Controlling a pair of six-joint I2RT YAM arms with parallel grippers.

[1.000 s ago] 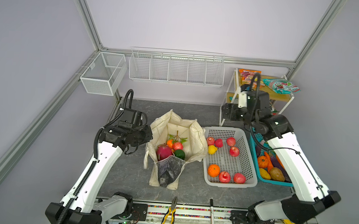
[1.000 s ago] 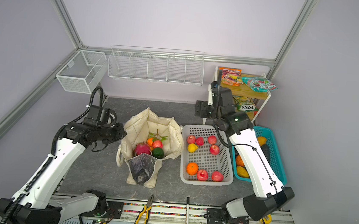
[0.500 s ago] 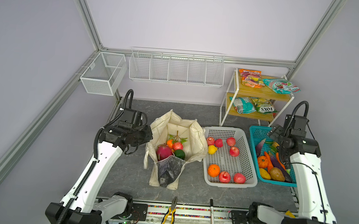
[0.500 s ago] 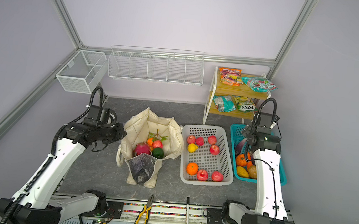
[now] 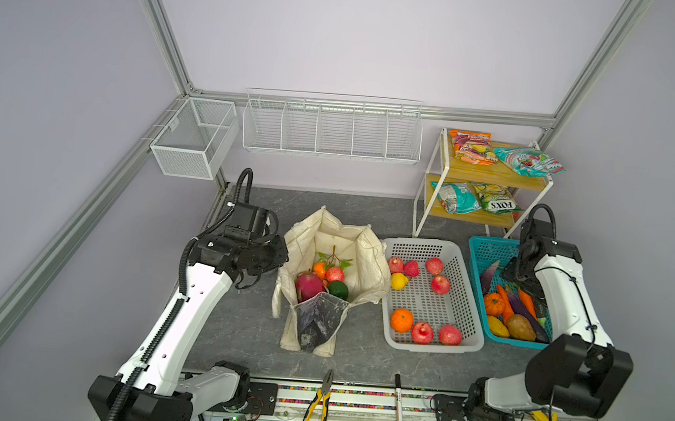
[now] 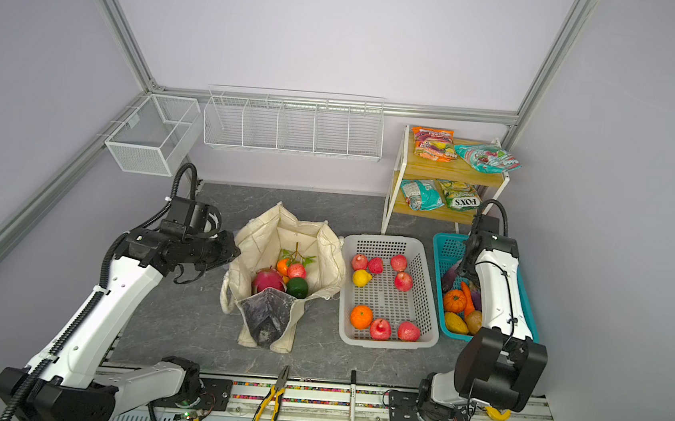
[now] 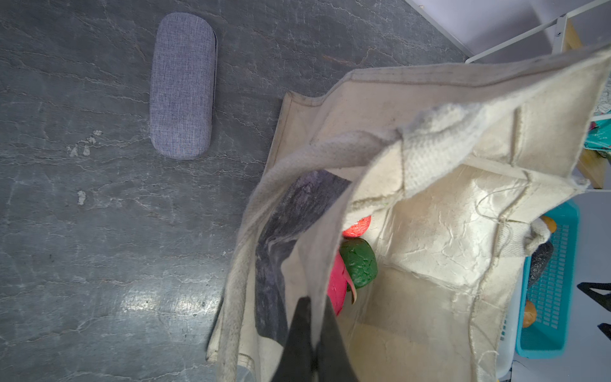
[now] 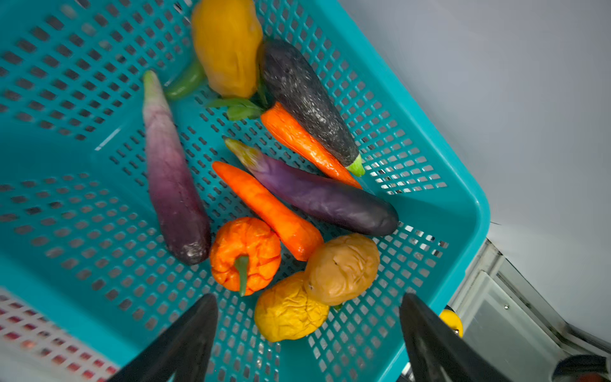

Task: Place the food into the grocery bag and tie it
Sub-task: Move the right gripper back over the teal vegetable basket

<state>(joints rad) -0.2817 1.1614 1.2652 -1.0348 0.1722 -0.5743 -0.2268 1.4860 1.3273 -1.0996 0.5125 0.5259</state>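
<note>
Cream, grey-marbled grocery bag [image 5: 369, 264]; teal basket [image 5: 490, 252]

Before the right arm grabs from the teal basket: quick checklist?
1. Jaws of right gripper open: ok, wide over teal basket.
2. Target in line: ok, potato just ahead of the jaws.
3. Hold of left gripper on bag rim: ok, shut on it.
4. Bag mouth open: ok, fruit visible inside.
5. Low path to bag: not ok, white basket sits between.
6. Height above potato: not ok, still too high to grab.
</note>
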